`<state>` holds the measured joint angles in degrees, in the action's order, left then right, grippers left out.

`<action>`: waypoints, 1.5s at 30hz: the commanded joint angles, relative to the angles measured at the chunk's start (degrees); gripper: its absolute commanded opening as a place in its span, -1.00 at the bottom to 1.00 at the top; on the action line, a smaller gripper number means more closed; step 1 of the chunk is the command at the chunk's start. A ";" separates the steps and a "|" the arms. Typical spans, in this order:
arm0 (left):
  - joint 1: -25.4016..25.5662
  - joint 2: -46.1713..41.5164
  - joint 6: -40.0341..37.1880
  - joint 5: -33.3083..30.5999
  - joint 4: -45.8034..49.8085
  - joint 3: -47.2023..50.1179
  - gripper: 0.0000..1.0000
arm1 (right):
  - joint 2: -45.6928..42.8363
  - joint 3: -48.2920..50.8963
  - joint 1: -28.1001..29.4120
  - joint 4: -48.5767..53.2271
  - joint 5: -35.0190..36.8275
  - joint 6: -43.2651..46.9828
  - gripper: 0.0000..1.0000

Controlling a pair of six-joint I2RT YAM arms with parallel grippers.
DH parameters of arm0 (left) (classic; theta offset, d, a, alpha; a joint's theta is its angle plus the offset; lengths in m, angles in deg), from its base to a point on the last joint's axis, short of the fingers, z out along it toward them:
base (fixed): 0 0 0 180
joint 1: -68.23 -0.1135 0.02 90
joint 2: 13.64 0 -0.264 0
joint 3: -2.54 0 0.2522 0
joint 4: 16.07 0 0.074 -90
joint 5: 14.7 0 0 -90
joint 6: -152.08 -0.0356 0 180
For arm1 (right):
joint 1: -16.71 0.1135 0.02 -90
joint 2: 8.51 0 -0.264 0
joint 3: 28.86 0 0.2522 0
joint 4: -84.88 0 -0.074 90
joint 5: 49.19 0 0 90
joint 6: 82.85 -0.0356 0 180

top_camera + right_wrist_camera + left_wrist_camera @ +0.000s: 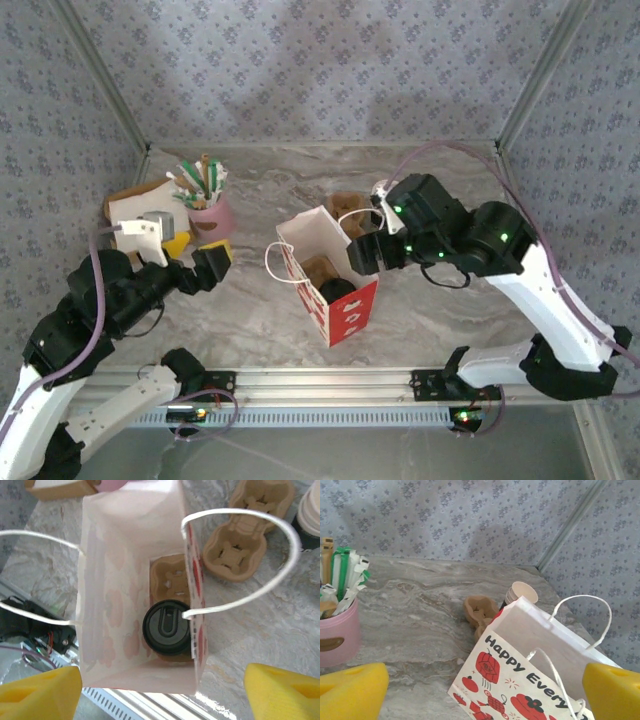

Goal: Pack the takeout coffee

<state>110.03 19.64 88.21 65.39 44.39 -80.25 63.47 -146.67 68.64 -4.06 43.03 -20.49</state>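
Observation:
The takeout coffee (pixel 167 627), a black cup with its black lid on, stands upright inside the red-and-white paper bag (pixel 115 580). It rests on a brown carrier (pixel 170 577) at the bag's bottom. From above it shows as a dark shape (pixel 338 290) in the bag (pixel 345 315). My right gripper (pixel 160 695) hangs open over the bag's mouth (pixel 368 252), its yellow fingers (pixel 35 692) wide apart and holding nothing. My left gripper (pixel 480 700) is open too, to the left of the bag (pixel 520 680) and apart from it (pixel 197 250).
A second brown cup carrier (pixel 348 207) lies behind the bag, with a white and tan paper cup (pixel 520 592) beside it. A pink holder full of sticks and packets (pixel 212 215) and a cardboard box (pixel 135 215) stand at the back left. Patterned walls close off the table.

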 commanded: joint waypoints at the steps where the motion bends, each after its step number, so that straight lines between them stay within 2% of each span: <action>1: 0.34 -0.92 1.51 -2.86 1.17 0.81 0.99 | -2.72 2.26 -2.93 -1.71 -0.44 0.07 0.73; 9: 0.36 -1.87 4.03 -6.43 4.50 2.30 0.99 | -7.33 7.22 -12.39 -3.50 -3.41 1.34 0.76; 17: 0.33 -2.08 7.01 -8.11 8.48 3.98 0.99 | -10.84 12.56 -24.75 -3.30 -6.10 1.89 0.77; 22: 0.39 -2.15 10.07 -8.22 11.62 6.43 0.88 | -12.71 17.35 -33.31 -3.02 -8.57 1.99 0.77; 27: 0.33 -2.34 12.83 -7.41 12.60 10.14 0.75 | -13.86 23.18 -41.49 -4.82 -15.51 2.64 0.76; 33: 0.26 -0.04 14.71 -3.02 9.63 15.23 0.54 | -14.51 31.28 -44.70 -7.53 -19.90 2.52 0.71; 36: 0.20 1.31 15.60 -0.52 7.08 17.29 0.39 | -14.72 35.16 -44.83 -9.16 -21.52 1.51 0.65; 45: 0.03 4.11 20.29 6.98 -3.75 25.77 0.13 | -15.92 47.38 -43.96 -13.52 -24.32 0.84 0.52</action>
<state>109.99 23.29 106.20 68.71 46.24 -55.90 48.98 -101.45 24.29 -15.80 21.11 -19.03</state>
